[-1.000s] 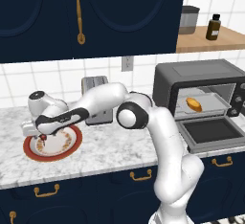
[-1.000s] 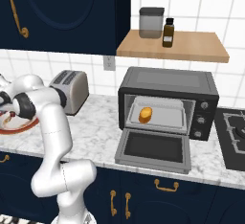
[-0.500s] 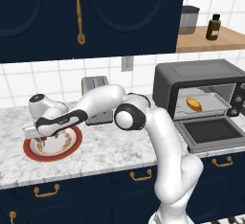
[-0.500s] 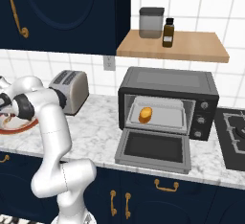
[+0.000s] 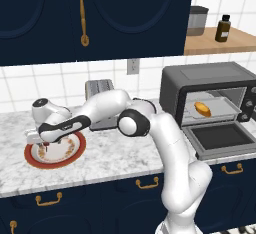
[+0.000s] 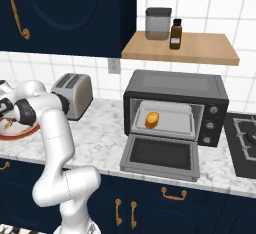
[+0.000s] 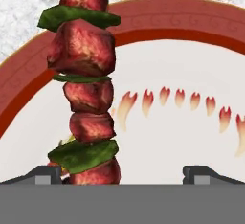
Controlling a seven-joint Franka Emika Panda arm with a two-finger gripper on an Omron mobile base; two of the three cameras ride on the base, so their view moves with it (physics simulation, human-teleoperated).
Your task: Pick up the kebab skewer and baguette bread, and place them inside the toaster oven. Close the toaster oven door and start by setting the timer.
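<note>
We count one kebab skewer [image 7: 86, 94] lying on one red-rimmed plate [image 5: 75, 154], one gripper [image 7: 122, 173] low over it with jaws spread wide (grasping nothing), one baguette bread [image 5: 202, 109] inside one toaster oven [image 6: 175, 90], its toaster oven door [image 6: 160, 157] down, one silver toaster [image 6: 75, 94].

The gripper [image 7: 122, 173] has been lowered closer to the plate [image 5: 35, 159] at the counter's left end, jaws wide beside the kebab skewer [image 7: 86, 89].
</note>
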